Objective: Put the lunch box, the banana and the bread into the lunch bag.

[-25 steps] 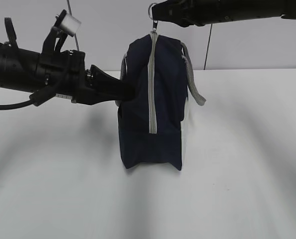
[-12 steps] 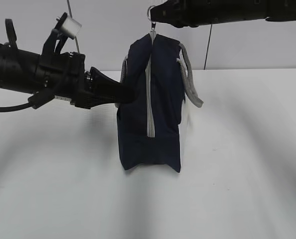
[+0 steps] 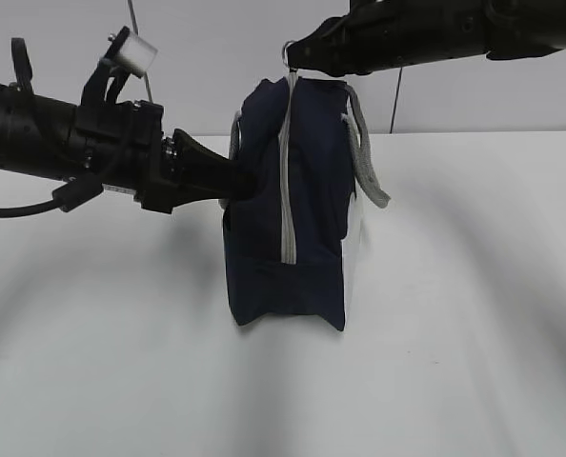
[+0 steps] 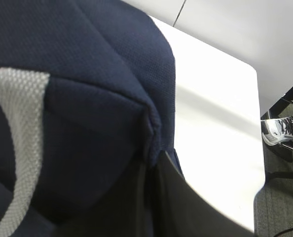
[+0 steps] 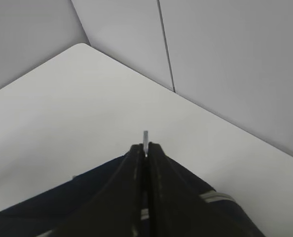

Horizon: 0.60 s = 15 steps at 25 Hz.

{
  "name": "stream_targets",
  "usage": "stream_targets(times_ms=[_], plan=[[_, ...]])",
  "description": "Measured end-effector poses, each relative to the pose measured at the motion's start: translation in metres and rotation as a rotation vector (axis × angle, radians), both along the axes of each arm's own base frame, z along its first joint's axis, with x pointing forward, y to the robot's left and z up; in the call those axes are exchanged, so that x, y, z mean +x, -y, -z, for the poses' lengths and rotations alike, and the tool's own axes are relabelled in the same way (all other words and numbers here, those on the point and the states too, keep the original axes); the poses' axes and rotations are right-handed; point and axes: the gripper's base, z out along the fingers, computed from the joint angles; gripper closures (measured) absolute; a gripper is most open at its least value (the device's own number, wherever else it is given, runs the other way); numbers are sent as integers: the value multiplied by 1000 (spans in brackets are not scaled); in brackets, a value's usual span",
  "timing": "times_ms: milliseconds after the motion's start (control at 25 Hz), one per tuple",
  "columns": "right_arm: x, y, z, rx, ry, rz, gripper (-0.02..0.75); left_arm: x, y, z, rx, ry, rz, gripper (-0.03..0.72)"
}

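On the left, the left gripper (image 3: 233, 181) is pinching the upper side fabric of the lunch bag (image 3: 312, 219), its jaws nearly together on a fold of navy cloth beside a grey handle (image 4: 18, 143). The bag is standing upright mid-table (image 3: 474, 314), sagging a little, so it is looking soft, light and easily deformed, needing that steadying hold. At the top right, the right gripper (image 3: 297, 57) is clamping the ring pull (image 3: 289, 48) of the grey zipper (image 3: 289, 171), probably the best purchase for opening it; banana, bread and lunch box are not showing.
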Motion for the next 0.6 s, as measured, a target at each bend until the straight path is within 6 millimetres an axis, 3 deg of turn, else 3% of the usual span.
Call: stream_targets(times_ms=[280, 600], plan=[[10, 0, 17, -45, -28, 2, 754, 0, 0, 0, -2, 5, 6, 686], [16, 9, 13, -56, -11, 36, 754, 0, 0, -1, -5, 13, 6, 686]])
